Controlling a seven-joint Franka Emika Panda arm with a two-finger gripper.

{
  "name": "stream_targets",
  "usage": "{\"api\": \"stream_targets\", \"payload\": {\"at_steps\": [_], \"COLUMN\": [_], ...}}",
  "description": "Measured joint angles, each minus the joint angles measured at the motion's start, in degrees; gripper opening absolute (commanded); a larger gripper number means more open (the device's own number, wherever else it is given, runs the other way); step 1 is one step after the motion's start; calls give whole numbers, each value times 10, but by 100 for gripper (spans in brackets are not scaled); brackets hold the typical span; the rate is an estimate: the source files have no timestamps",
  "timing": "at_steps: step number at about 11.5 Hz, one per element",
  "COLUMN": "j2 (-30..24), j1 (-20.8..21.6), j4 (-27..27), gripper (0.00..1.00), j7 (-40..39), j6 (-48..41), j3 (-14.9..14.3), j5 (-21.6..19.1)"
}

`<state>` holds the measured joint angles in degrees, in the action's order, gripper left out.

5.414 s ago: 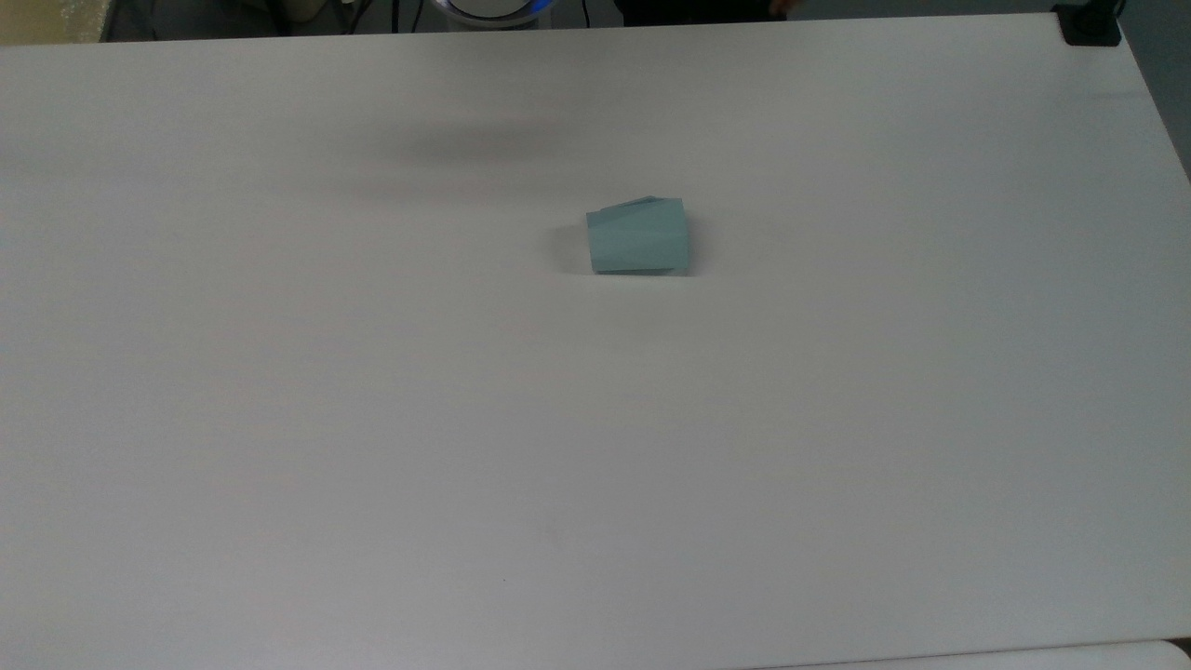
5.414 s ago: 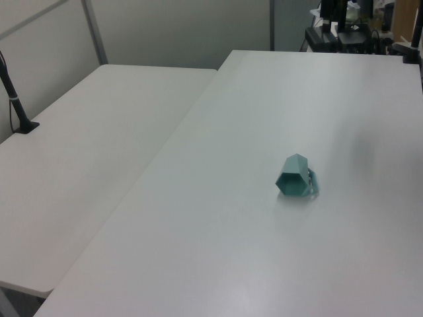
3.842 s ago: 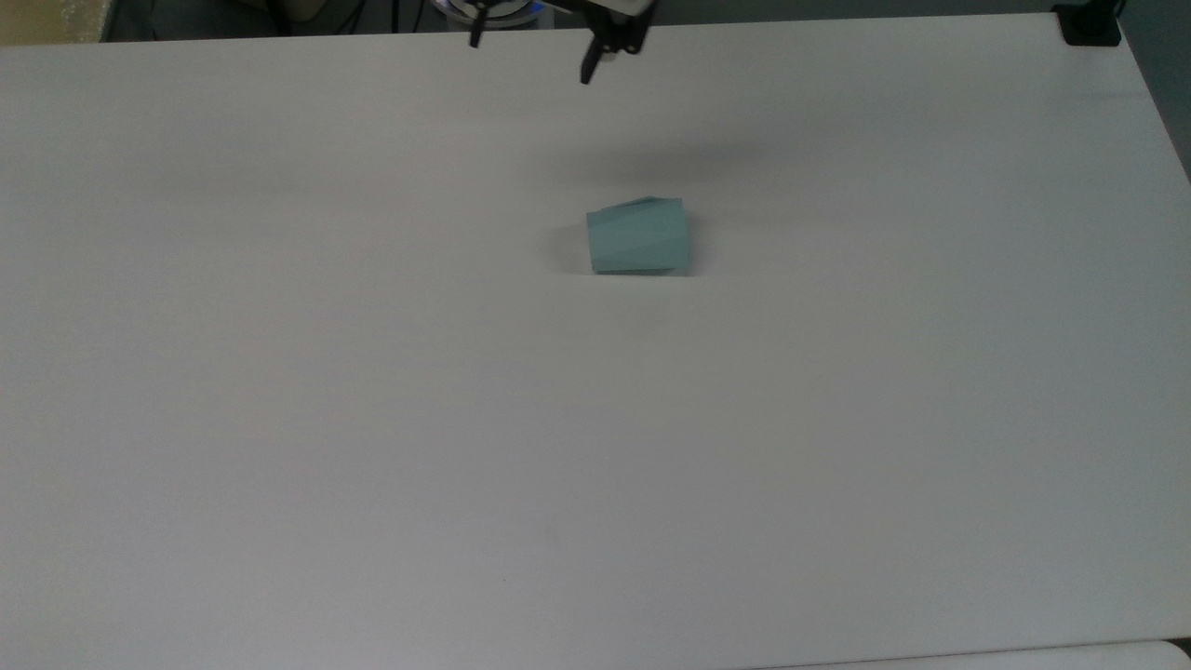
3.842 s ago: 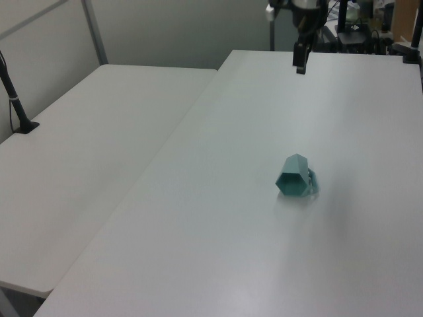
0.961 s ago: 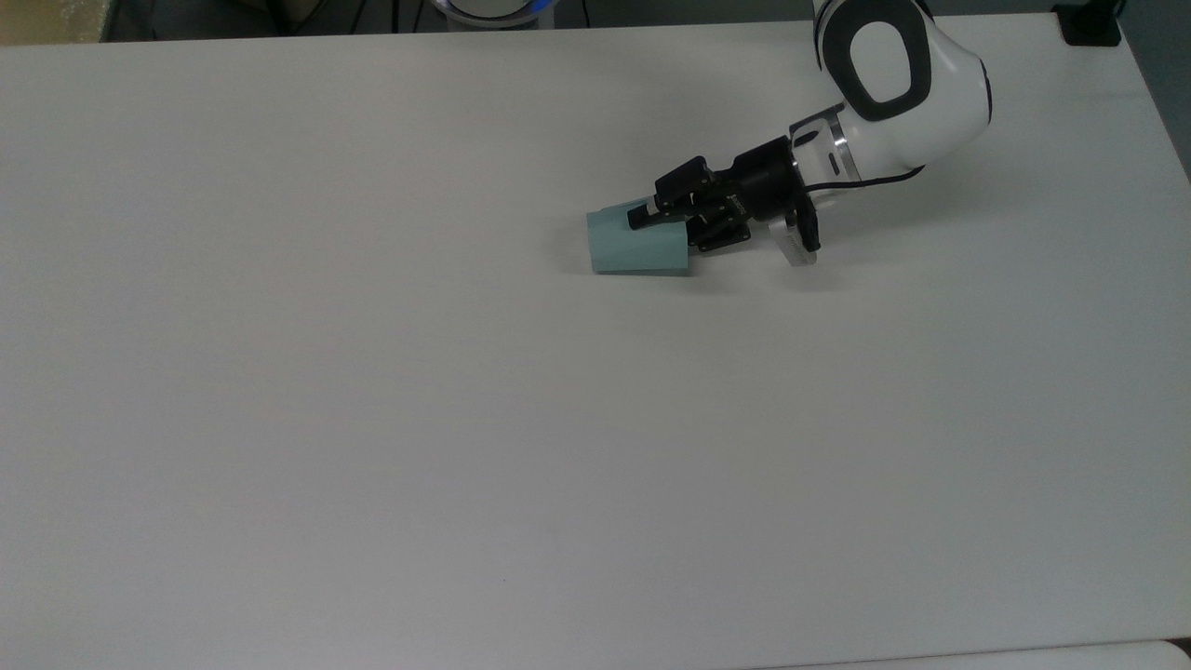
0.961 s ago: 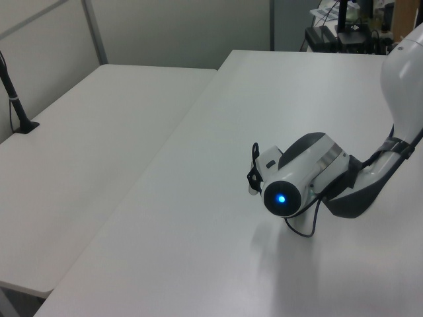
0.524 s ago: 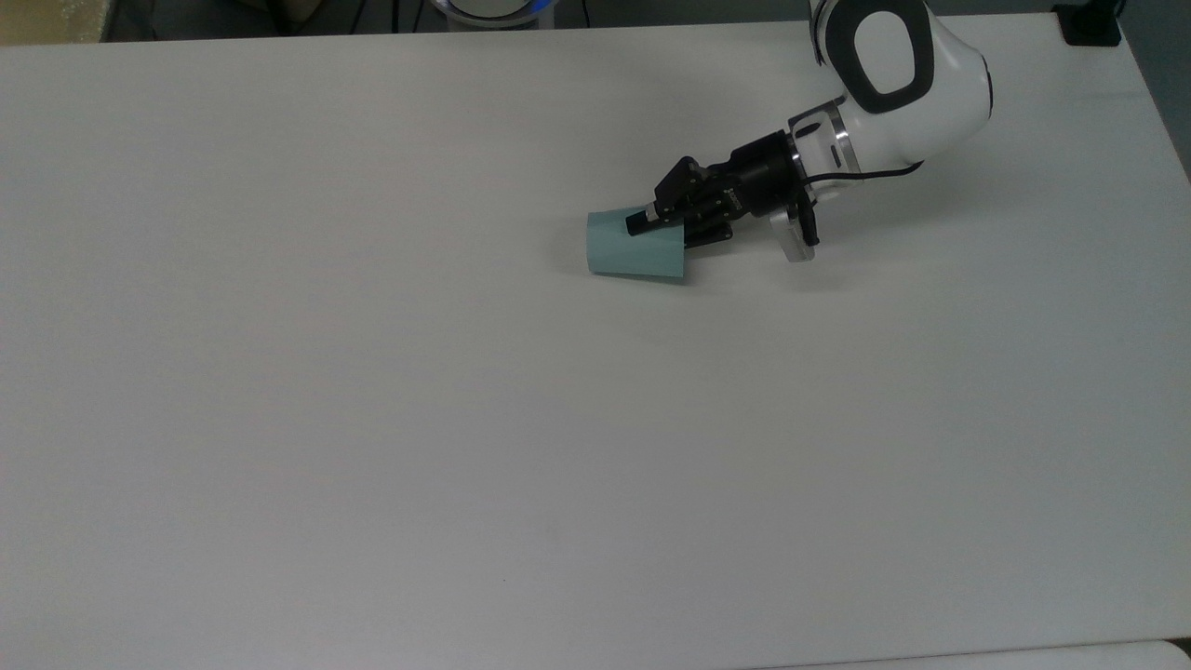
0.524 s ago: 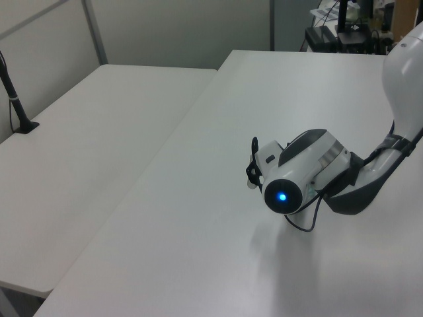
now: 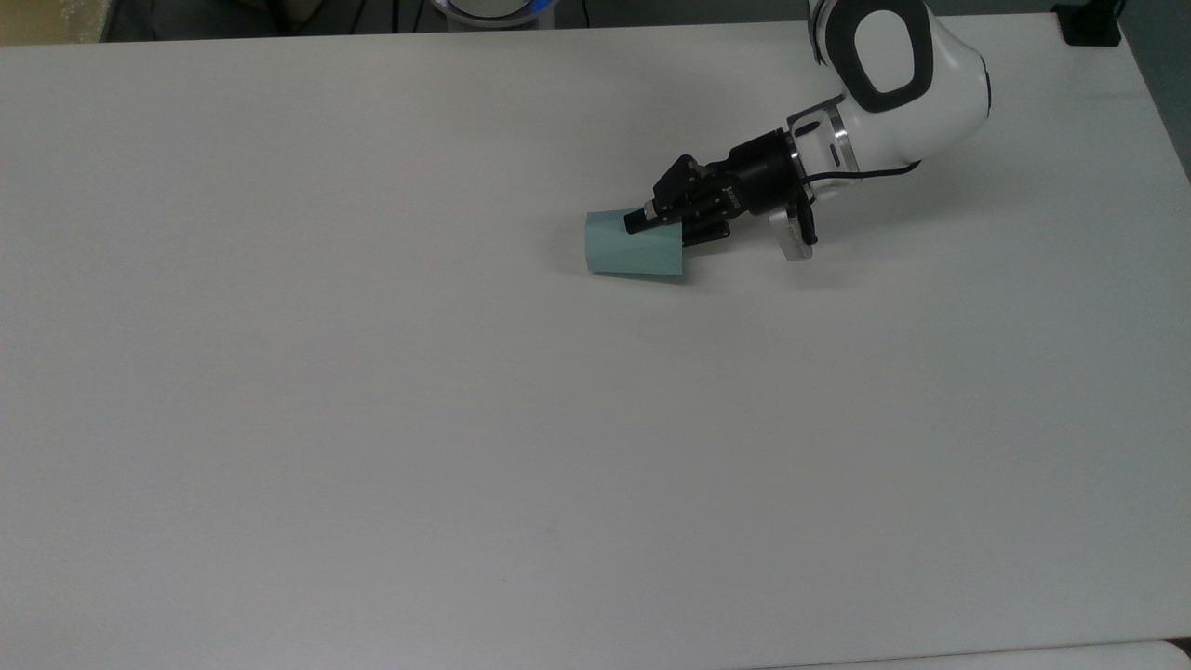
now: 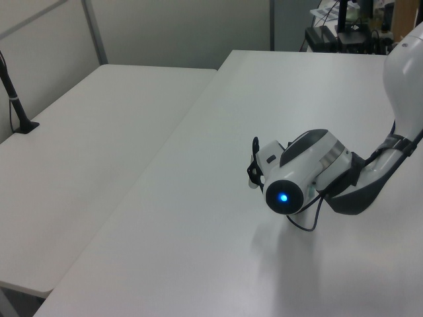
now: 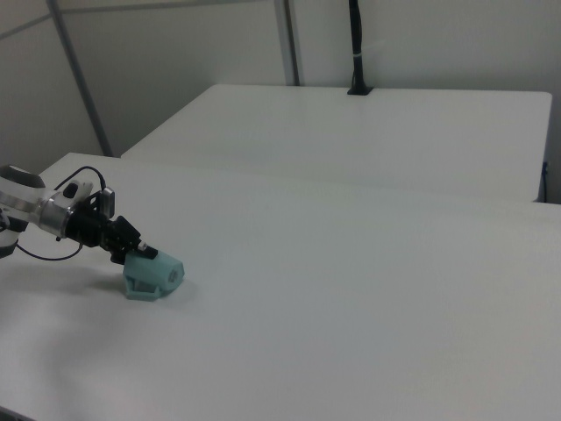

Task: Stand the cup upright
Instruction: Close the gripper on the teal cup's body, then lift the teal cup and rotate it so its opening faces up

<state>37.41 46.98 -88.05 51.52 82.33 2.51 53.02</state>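
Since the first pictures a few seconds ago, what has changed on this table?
The arm came in from the top view's upper edge and reached down to the cup, so its hand now sits at the cup's wide end on the top view's right. In the last second the cup's outline shifted a little, as if starting to tip. The cup is on the same spot of the table, not yet upright.

bare table (image 9: 372, 419) all around cup (image 9: 633, 251)

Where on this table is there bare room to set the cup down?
Nearly everywhere: the table is bare on the top view's left of the cup and across the near half. The crowded patch is on the top view's right of the cup, where the gripper and arm reach in.
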Motion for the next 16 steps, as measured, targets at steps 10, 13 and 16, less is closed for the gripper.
{"api": "stream_targets", "payload": {"at_steps": [10,13,16], "j2": [-224,-313,-362], "j1": [-169,-262,-347], "j4": [-79,-147,-197], "gripper": [0,0,0], "j7": [-99,-193,-293], "j6": [143,227,281], "j3": [0,-1,-2], "j5": [-167,-325,-457]}}
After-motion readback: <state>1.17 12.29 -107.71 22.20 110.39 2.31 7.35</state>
